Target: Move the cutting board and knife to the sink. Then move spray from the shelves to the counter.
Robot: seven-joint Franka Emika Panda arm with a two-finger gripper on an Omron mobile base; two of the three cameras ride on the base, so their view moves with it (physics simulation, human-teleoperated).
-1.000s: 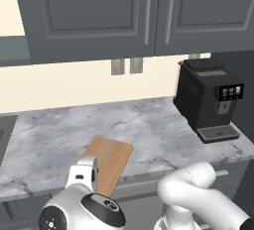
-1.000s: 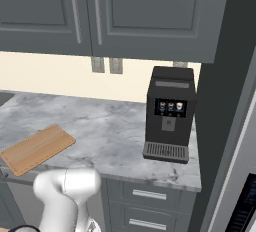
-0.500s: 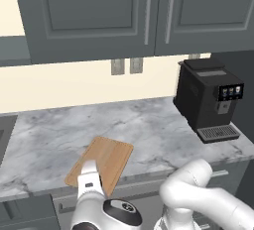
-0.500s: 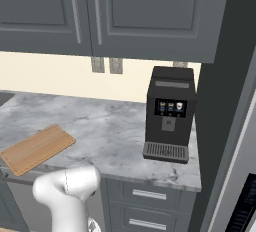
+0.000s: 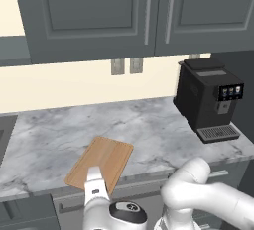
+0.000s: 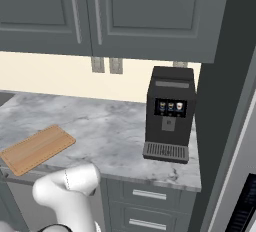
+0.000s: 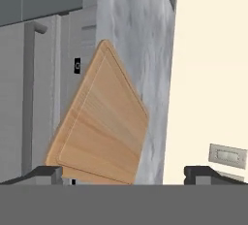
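Observation:
The light-brown cutting board (image 5: 100,167) (image 6: 37,148) lies slantwise on the marble counter (image 5: 149,125) (image 6: 110,131), its near corner at the front edge. My gripper (image 5: 94,178) hangs just in front of that edge, pointing at the board. In the hand view the board (image 7: 104,127) stands right ahead of the gripper (image 7: 123,174), which is open with nothing between its fingertips (image 7: 44,173). A dark strip of the sink (image 5: 3,136) shows at the counter's far left. A piece of the shelves (image 5: 11,50) juts out left of the cabinets. The knife and the spray are out of view.
A black coffee machine (image 5: 211,102) (image 6: 170,113) stands at the counter's right end. Dark grey wall cabinets (image 5: 124,16) hang above, with two outlets (image 5: 125,66) on the cream wall. Drawers (image 6: 145,196) sit under the counter, and a tall dark panel (image 6: 220,101) closes the right side.
The hand has sunk a little and its wrist has swung right, below the counter's front edge. The jaws stay open. The cutting board has not moved.

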